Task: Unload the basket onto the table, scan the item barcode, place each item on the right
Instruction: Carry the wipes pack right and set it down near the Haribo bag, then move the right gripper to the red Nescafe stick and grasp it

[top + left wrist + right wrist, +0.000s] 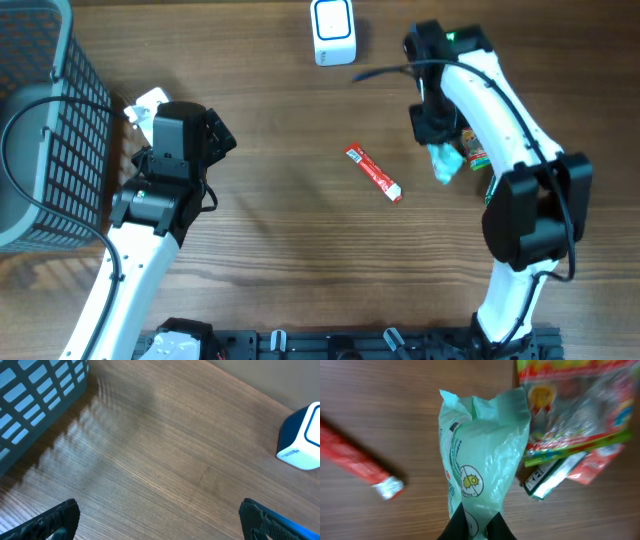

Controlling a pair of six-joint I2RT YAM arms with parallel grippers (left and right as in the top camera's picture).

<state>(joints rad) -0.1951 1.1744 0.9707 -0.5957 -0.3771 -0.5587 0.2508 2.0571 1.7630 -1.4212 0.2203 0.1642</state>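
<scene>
Right claw closed on one end of a green bag, pinching the thin film tight. Bag looks raised off the surface, though I cannot be sure. It sits just beside the packet pile on the right side. Left claw wide open and empty, well above bare wood near the basket. Scanner stands at the far edge, well apart from the bag. Red stick lies between the two arms, untouched.

Step in hand, as I judge it: release the bag beside the packet pile. No barcode shows in the wrist view, only a round yellow logo and small print. The code may be on the hidden face.

Notes for doing it well:
- Grip is on soft film, so move slowly to limit swing.

Risk: film slipping from the pinch mid-carry.
</scene>
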